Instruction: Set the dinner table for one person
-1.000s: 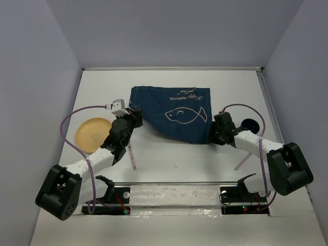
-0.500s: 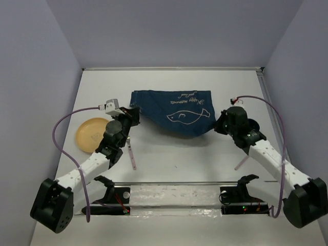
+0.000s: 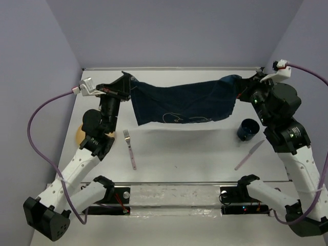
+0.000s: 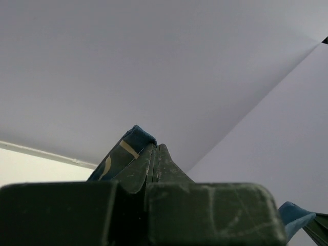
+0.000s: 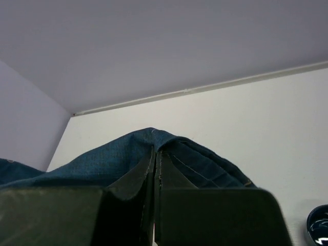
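The dark blue cloth mat (image 3: 179, 102) hangs stretched in the air above the white dinner table (image 3: 184, 148), with its fish drawing facing down toward me. My left gripper (image 3: 126, 82) is shut on the mat's left corner (image 4: 128, 148), jaws pressed together (image 4: 156, 149). At the other end, my right gripper (image 3: 241, 84) is shut on the right corner; the cloth (image 5: 102, 161) bunches over its closed fingertips (image 5: 155, 152). Both arms are raised high.
A fork (image 3: 129, 148) lies on the table left of centre and a pinkish knife (image 3: 249, 155) lies at the right. A dark blue cup (image 3: 248, 128) stands by the right arm, also in the right wrist view (image 5: 319, 225). A yellow plate (image 3: 81, 135) is mostly hidden behind the left arm.
The right gripper closed on the mat's right corner. Both arms then rose and spread apart, lifting the mat off the table; the fork and cup came into fuller sight.
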Robot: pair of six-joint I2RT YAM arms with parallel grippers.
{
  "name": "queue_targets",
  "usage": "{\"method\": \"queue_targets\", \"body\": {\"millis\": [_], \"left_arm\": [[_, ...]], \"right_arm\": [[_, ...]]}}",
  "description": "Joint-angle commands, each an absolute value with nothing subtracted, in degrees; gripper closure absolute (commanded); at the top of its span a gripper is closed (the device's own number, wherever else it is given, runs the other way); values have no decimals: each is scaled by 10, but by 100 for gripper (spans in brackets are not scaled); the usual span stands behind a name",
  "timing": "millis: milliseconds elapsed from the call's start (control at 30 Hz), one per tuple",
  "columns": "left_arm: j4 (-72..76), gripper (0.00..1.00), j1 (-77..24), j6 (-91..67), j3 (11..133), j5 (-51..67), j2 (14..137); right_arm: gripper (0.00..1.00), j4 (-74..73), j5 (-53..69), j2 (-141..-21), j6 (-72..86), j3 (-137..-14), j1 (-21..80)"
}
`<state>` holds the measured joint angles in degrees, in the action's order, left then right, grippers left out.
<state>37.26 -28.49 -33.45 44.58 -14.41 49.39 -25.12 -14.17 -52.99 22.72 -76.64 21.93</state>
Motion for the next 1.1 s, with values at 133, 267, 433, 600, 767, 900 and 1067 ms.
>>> {"method": "queue_targets", "body": {"millis": [133, 267, 433, 600, 767, 900, 1067], "left_arm": [[342, 100, -216, -341, 577, -112, 648], [315, 100, -143, -360, 658, -41, 727], [278, 100, -127, -352, 740, -9, 762], [296, 100, -129, -369, 681, -4, 724], [362, 100, -129, -402, 471, -21, 676], [428, 100, -142, -422, 326, -18, 688], [478, 100, -156, -410, 250, -9, 731]], "right_arm": [[100, -222, -104, -685, 181, -843, 143], [100, -213, -76, -778, 170, -909, 103], [100, -228, -49, -829, 166, -1025, 90], [100, -215, -31, -799, 184, -963, 90], [100, -131, -14, -746, 218, -734, 90], [100, -59, -5, -756, 253, -549, 90], [100, -12, -8, -776, 282, -427, 90]]}}
